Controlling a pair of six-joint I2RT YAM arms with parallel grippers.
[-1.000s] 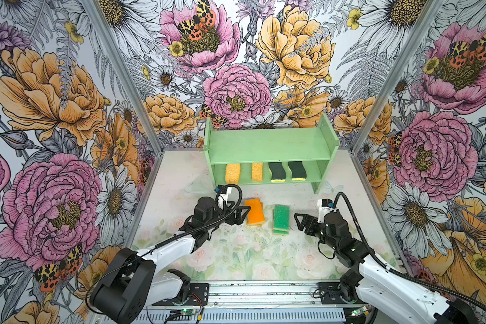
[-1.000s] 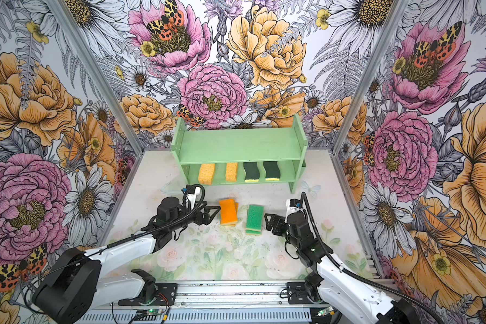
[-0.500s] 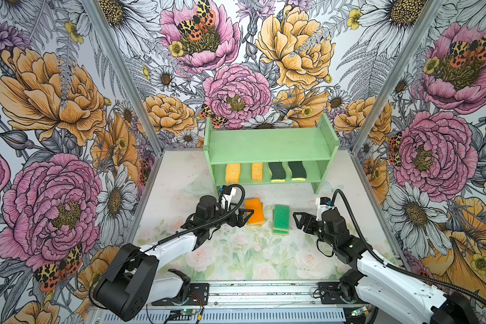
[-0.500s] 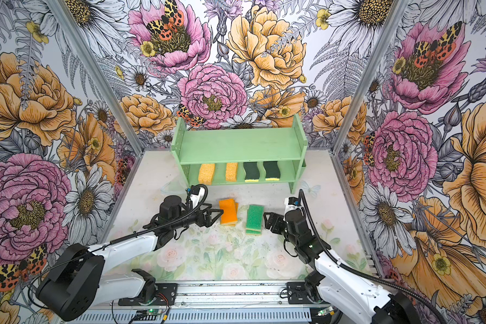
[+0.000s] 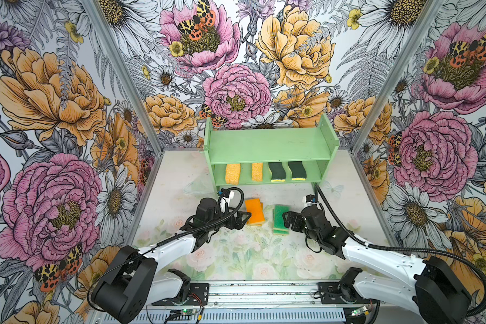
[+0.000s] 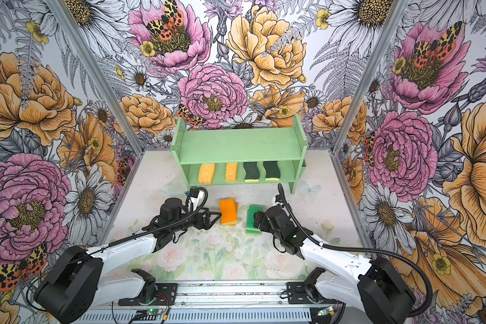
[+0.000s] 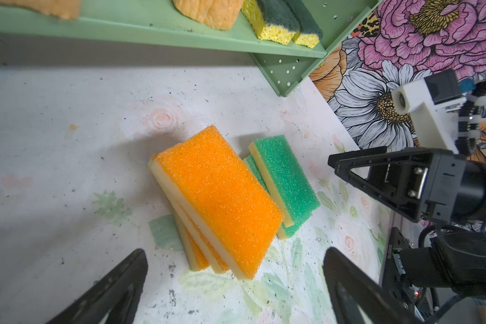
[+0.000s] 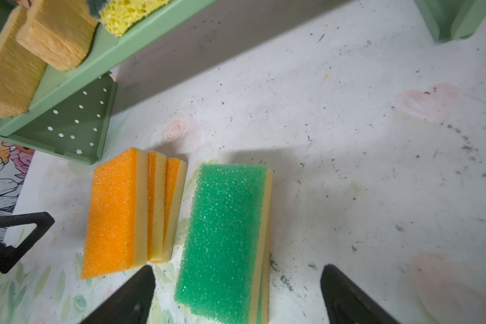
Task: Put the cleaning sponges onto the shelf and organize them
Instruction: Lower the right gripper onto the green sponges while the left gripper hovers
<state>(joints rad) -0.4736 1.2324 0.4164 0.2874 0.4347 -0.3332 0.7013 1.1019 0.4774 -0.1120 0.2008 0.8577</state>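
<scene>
The mint-green shelf [image 5: 267,146] [image 6: 239,146] stands at the back. Its lower tier holds two yellow porous sponges [image 5: 233,173] and two dark-green-topped sponges [image 5: 277,171]. On the table in front lie a fanned stack of three orange-topped sponges [image 5: 254,211] [image 7: 219,196] [image 8: 115,216] and a stack of two green-topped sponges [image 5: 279,218] [image 7: 285,174] [image 8: 225,238]. My left gripper [image 5: 246,217] [image 7: 233,258] is open, just left of the orange stack. My right gripper [image 5: 286,221] [image 8: 237,270] is open, its fingers flanking the near end of the green stack without gripping it.
Floral walls close in the table on three sides. A metal rail [image 5: 264,291] with both arm bases runs along the front edge. The shelf's right leg [image 5: 319,183] stands just behind the right wrist. The two grippers face each other across the two stacks.
My left gripper has barely moved, still beside the orange stack. The right gripper has moved left to the green stack and its jaws have widened.
</scene>
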